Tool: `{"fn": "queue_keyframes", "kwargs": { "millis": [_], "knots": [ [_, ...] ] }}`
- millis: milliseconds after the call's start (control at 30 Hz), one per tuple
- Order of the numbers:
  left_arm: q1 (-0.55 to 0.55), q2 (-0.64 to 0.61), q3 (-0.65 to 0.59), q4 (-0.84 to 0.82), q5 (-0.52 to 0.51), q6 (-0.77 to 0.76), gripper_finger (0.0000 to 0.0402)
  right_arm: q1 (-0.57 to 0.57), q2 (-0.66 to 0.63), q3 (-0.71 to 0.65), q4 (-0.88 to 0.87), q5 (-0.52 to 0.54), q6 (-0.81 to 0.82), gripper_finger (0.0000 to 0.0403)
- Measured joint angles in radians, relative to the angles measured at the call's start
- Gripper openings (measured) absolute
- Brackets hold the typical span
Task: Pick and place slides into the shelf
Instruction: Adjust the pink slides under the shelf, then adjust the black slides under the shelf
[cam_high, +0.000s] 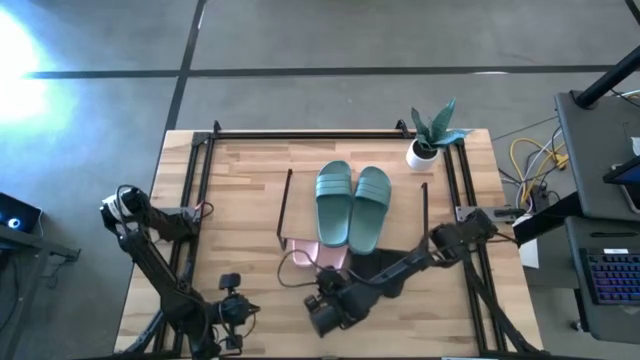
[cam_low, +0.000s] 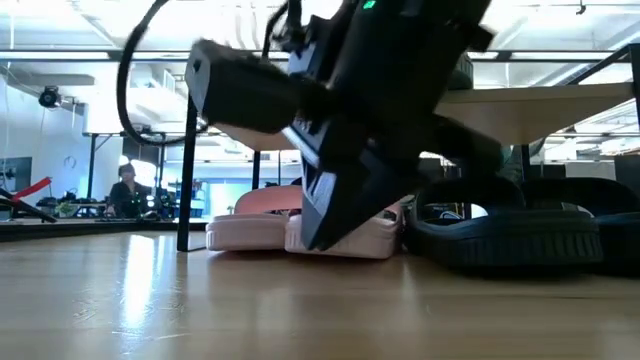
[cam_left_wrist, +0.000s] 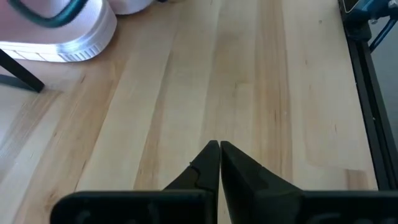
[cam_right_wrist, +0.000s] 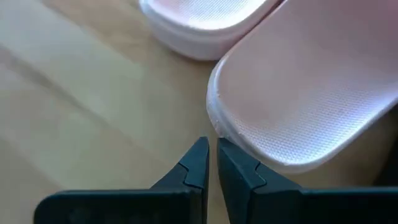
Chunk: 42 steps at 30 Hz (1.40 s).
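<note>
so no legible writing; right gripper (cam_right_wrist: 211, 152) nearly shut, maybe touching pink slide (cam_right_wrist: 311, 93); left gripper (cam_left_wrist: 219, 155) shut.

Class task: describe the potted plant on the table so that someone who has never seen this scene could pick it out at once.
Start at the wooden table and go to its far right corner, beyond the shelf holding two green slides. There stands the plant: spiky green leaves in a small white pot, the only upright, leafy thing there.
</note>
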Motion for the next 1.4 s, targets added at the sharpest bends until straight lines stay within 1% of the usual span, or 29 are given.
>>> {"fn": "queue_keyframes", "kwargs": {
  "millis": [133, 333, 433, 567, 633, 733, 867, 967, 1067, 1133, 1233, 1300, 1400],
  "knots": [
    [0.0, 0.0, 0.0, 0.0, -0.001, 0.0, 0.0, -0.025, 0.0, -0.001, -0.02, 0.0, -0.001, 0.0027],
    [0.0, 0.001, 0.0, 0.0, -0.017, 0.0, 0.0, -0.023, 0.0, 0.005, -0.036, -0.004, -0.001, 0.0027],
    [0.0, 0.001, 0.0, 0.0, -0.021, 0.007, 0.0, -0.003, -0.01, 0.016, -0.048, -0.067, -0.001, 0.0027],
    [0.0, 0.001, 0.0, 0.0, -0.021, 0.008, 0.0, 0.066, -0.043, 0.054, -0.06, -0.085, 0.016, 0.0027],
    [0.0, 0.001, -0.001, 0.0, -0.021, 0.008, 0.0, 0.106, -0.051, 0.075, -0.1, -0.089, 0.09, 0.0027],
    [0.0, 0.001, -0.001, 0.0, -0.02, 0.009, 0.0, 0.164, -0.051, 0.106, -0.247, -0.098, 0.289, 0.0027],
    [0.0, 0.001, -0.002, 0.004, -0.022, 0.044, 0.0, 0.23, -0.05, 0.099, -0.394, -0.108, 0.576, 0.0027],
    [0.001, 0.001, -0.003, 0.004, -0.024, 0.072, 0.0, 0.25, -0.05, 0.069, -0.452, -0.119, 0.706, 0.0027],
    [0.001, 0.001, -0.003, 0.005, -0.024, 0.082, 0.0, 0.24, -0.05, 0.046, -0.436, -0.175, 0.702, 0.0027],
    [0.001, 0.001, -0.003, 0.007, -0.024, 0.08, 0.0, 0.232, -0.05, 0.024, -0.37, -0.19, 0.652, 0.0027],
    [0.001, 0.001, 0.001, 0.012, -0.024, 0.079, 0.0, 0.223, -0.05, -0.007, -0.32, -0.195, 0.61, 0.0027],
    [0.001, 0.001, 0.002, 0.013, -0.024, 0.078, 0.0, 0.214, -0.05, -0.025, -0.327, -0.191, 0.609, 0.0027],
    [0.001, 0.001, 0.002, 0.015, -0.024, 0.077, 0.0, 0.195, -0.05, -0.046, -0.371, -0.152, 0.619, 0.0027]
  ]
}}
